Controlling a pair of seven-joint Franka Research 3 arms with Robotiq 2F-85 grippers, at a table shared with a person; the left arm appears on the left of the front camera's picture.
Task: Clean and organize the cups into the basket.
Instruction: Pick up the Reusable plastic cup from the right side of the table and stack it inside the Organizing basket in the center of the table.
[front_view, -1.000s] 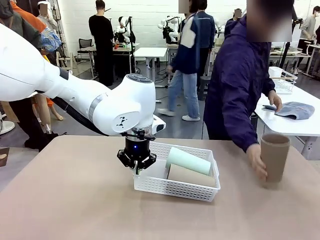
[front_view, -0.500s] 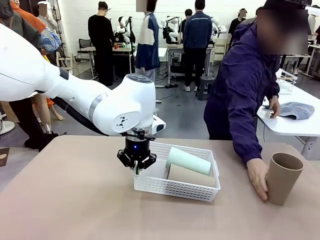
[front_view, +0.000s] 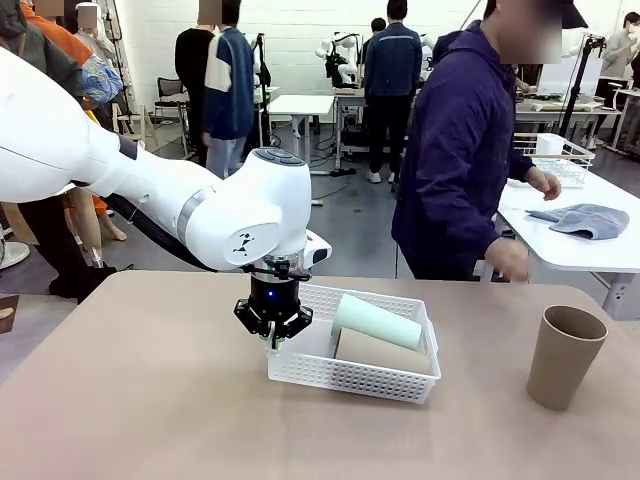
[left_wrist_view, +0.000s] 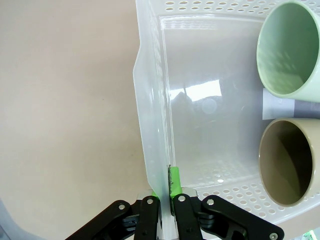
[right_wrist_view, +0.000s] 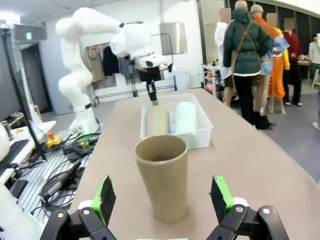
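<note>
The left gripper (front_view: 273, 340) is clamped on the side wall of the basket (front_view: 350, 380). Inside it, 2 cups lie on their sides: a green cup (front_view: 377, 321) and a brown cup (front_view: 380, 351). The standing cup (front_view: 566, 356) is upright on the table (front_view: 150, 400), in front of the right gripper (right_wrist_view: 162, 198), whose fingers are wide apart.

The table (front_view: 140, 400) is a wide, matte top in a pale pinkish tan, plain and even in colour from edge to edge. 2 things sit directly on it. Near the middle, a little toward the far side, is the white mesh-sided basket (front_view: 350, 378), turned at a slight angle to the table's edges; whether its whole base lies flat I cannot tell. Well apart from it, out toward the right end, 1 kraft-brown paper cup (front_view: 565, 357) stands upright on its narrow base, open mouth up. In the right wrist view the cup stands nearer and the basket lies beyond it.
</note>
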